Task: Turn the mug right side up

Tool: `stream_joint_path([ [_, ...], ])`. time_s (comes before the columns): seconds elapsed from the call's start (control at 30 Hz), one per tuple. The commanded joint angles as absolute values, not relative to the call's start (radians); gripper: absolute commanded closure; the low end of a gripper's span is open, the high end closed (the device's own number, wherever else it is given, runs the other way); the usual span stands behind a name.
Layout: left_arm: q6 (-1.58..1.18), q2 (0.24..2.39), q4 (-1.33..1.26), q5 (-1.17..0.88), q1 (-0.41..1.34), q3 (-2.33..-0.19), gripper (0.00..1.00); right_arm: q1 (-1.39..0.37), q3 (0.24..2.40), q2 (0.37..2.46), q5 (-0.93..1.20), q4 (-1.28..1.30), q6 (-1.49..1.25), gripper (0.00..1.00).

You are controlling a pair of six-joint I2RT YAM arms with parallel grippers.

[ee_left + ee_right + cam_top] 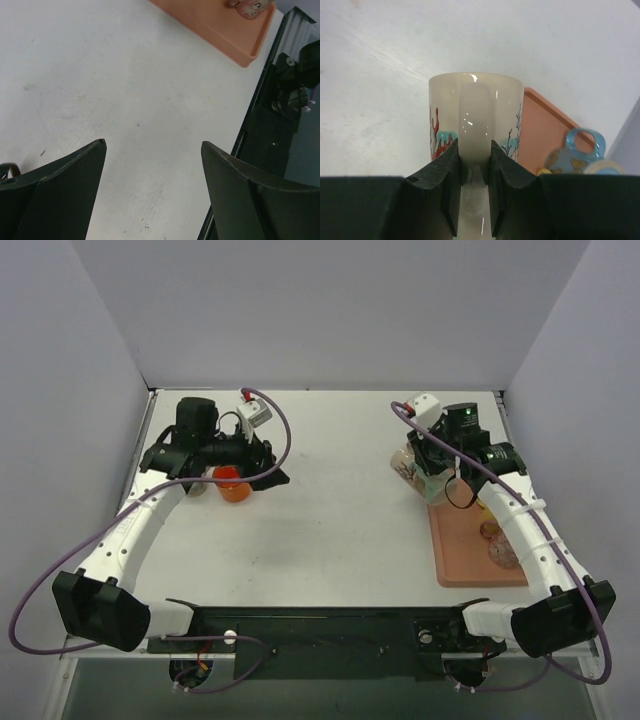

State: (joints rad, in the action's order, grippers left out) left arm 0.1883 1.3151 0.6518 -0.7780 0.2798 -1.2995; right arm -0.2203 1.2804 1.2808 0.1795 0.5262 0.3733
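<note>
Right tool point(473, 150) is pinching narrow on the handle point(472, 125) of the cream glazed ceramic mug point(475, 100), which is painted with red coral and dark seaweed. The mug is hanging just off the far left corner of the flat salmon-orange plastic tray point(542, 125), over the bare white desk point(380, 75). It is clear of the desk. Left tool point(153, 144) is gaping wide, well to the tray's left, holding nothing.

Risks we are weighing:
- The glossy handle is giving a thin purchase, so the mug may be swivelling in the pinch during rotation.
- Swinging trayward risks knocking the blue-handled cup point(585, 145) lying there.
- Releasing before the base is level risks tipping the mug.
</note>
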Motion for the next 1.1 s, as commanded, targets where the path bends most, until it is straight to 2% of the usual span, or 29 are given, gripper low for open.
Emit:
stream_joint_path([
  [0.0, 0.133, 1.290, 0.529, -0.925, 0.327, -1.301, 0.12, -0.379, 1.273, 1.212, 0.296, 0.346, 0.284, 1.00],
  [0.13, 0.129, 1.301, 0.516, -0.908, 0.373, -1.321, 0.12, -0.443, 1.223, 1.183, 0.452, 0.134, 0.118, 1.00],
  [0.3, 0.107, 1.310, 0.498, -0.896, 0.377, -1.316, 0.11, -0.566, 1.204, 1.180, 0.515, -0.045, 0.006, 1.00],
  [0.7, 0.112, 1.281, 0.417, -0.926, 0.387, -1.232, 0.13, -0.692, 1.249, 1.226, 0.522, -0.129, -0.023, 1.00],
  [0.77, 0.126, 1.290, 0.440, -1.001, 0.390, -1.229, 0.22, -0.693, 1.243, 1.226, 0.522, -0.158, -0.028, 1.00],
  [0.83, 0.121, 1.298, 0.446, -1.106, 0.390, -1.213, 0.39, -0.692, 1.247, 1.239, 0.531, -0.173, -0.034, 1.00],
  [0.9, 0.094, 1.305, 0.430, -1.204, 0.391, -1.200, 0.61, -0.693, 1.253, 1.258, 0.538, -0.179, -0.037, 1.00],
  [0.97, 0.031, 1.315, 0.403, -1.236, 0.390, -1.201, 1.00, -0.689, 1.238, 1.281, 0.543, -0.199, -0.035, 1.00],
  [1.07, 0.037, 1.316, 0.451, -1.200, 0.373, -1.221, 1.00, -0.680, 1.215, 1.302, 0.548, -0.218, -0.035, 1.00],
])
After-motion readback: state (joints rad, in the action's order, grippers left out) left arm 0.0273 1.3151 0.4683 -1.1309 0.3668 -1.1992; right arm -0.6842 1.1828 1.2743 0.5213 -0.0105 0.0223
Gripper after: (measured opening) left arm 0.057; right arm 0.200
